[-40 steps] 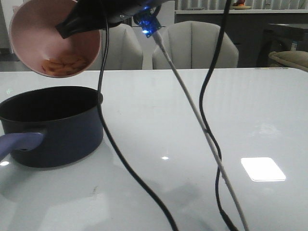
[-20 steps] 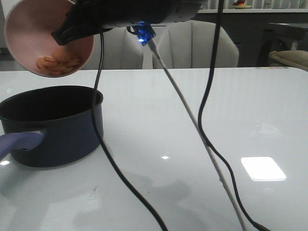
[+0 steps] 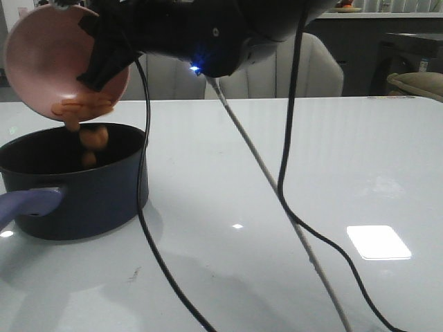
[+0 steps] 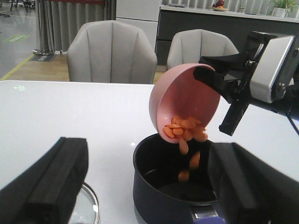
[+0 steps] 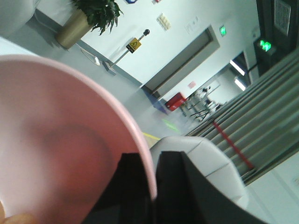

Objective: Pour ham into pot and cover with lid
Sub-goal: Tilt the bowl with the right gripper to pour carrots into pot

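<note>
Right gripper [image 5: 148,186] jaws pinch pink bowl [image 3: 48,62] rim, bowl tipped above pot [image 3: 76,183] at left. Ham [image 4: 187,128] spilling, some slices mid-air. Left gripper [image 4: 145,186] jaws wide, empty. Lid [image 4: 86,207], probably, left of pot. Keep tipping bowl over pot centre.

Orange ham [image 4: 186,129] slices mid-fall into dark pot [image 3: 76,181]

A glossy white table [image 3: 291,180] fills the lower frame, with a bright square light reflection [image 3: 378,243] at lower right. Two pale grey upholstered chairs [image 4: 111,52] stand behind it. A dark cabinet [image 3: 360,41] spans the upper right; a tipped pink bowl is upper left.
</note>
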You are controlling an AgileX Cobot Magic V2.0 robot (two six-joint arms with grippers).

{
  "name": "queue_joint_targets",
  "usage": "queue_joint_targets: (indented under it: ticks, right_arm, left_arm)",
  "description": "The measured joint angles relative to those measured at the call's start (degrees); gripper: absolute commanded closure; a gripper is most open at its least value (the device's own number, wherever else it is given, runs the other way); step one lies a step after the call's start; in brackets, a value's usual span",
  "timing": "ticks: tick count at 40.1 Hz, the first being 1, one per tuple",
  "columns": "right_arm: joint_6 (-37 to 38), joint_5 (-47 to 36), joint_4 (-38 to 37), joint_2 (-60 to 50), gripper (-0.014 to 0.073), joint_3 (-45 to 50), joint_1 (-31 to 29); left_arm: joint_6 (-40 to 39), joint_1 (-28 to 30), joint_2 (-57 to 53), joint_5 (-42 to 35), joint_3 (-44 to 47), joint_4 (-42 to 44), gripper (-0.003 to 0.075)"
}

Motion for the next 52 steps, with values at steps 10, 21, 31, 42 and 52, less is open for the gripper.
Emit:
queue_joint_targets:
  ticks: [10, 21, 31, 42, 52]
  right_arm:
    - [-7.07, -3.92, -0.08, 0.20, 0.0454, 0.10, 1.27]
    - [-17.06, -12.61, -0.08, 0.20, 0.0454, 1.61, 1.27]
    - [-18.92, -15.58, -0.08, 1.24, 0.0454, 2.22, 1.27]
    - [3.73, -13.58, 13.32, 1.46, 0.0454, 2.36, 2.12]
    - [21.69, 11.89, 23.23, -4.98, 0.0454, 2.36, 2.01]
  left_arm:
    - [0.00, 0.00, 0.00, 0.00, 0.00, 0.00, 0.0158]
    - [0.00, 0.00, 0.00, 0.00, 0.00, 0.00, 0.0158]
    - [0.00, 0.00, 0.00, 0.00, 0.00, 0.00, 0.0158]
    - [0.00, 0.00, 0.00, 0.00, 0.00, 0.00, 0.0158]
    - [0.00, 0.00, 0.00, 0.00, 0.00, 0.00, 0.0158]
